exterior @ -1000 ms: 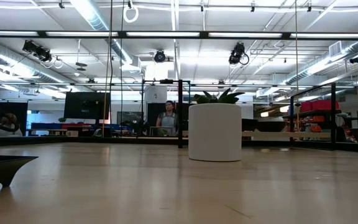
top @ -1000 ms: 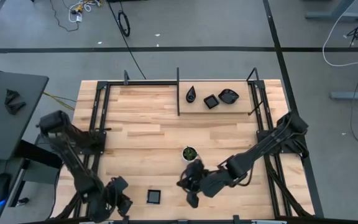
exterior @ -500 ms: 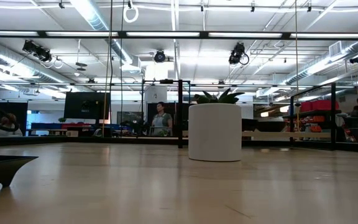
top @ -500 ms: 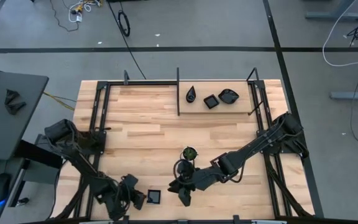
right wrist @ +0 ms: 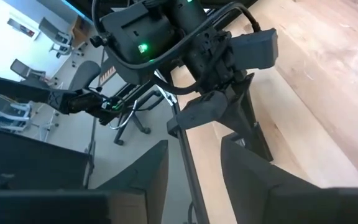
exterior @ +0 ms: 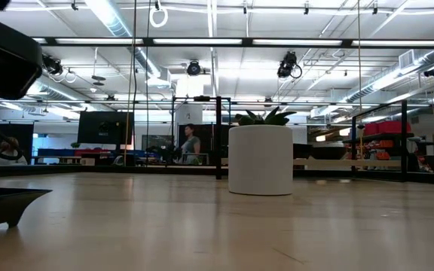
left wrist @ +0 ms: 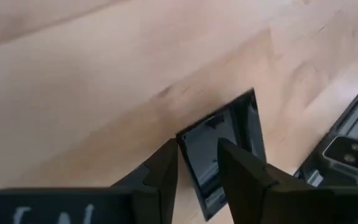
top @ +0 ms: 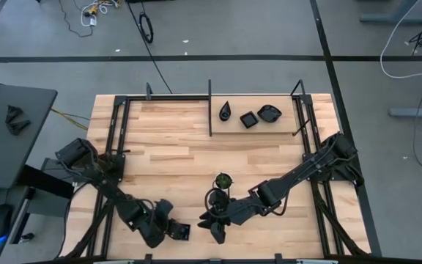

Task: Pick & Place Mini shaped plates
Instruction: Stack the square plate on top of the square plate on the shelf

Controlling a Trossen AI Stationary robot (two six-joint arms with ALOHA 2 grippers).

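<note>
The mini shaped plates lie in two places relative to the small white cup (top: 223, 180) with green inside: three of them, a teardrop (top: 226, 111), a square (top: 248, 119) and a rounded leaf shape (top: 269, 113), sit in a row well beyond the cup at the far edge of the table (top: 174, 147), just right of a black upright divider (top: 209, 108), and one more square plate (top: 184, 231) lies near the front edge, left of the cup. The room is the largest thing here: a wide hall with strip lights, ceiling ducts and hanging gear, grey floor with dark lines and loose cables, a dark desk to the left of the table, and a person (exterior: 187, 144) standing far behind the cup in the low view. The table is pale butcher-block wood inside a black frame. The left gripper (left wrist: 197, 163) is down at the front square plate (left wrist: 222, 149), its two fingers standing a narrow gap apart, straddling the plate's near rim; whether they pinch it I cannot tell. The right gripper (top: 212, 224) hangs just in front of the cup, fingers parted and holding nothing. A dark dish (exterior: 2, 205) shows at the low view's left edge.
</note>
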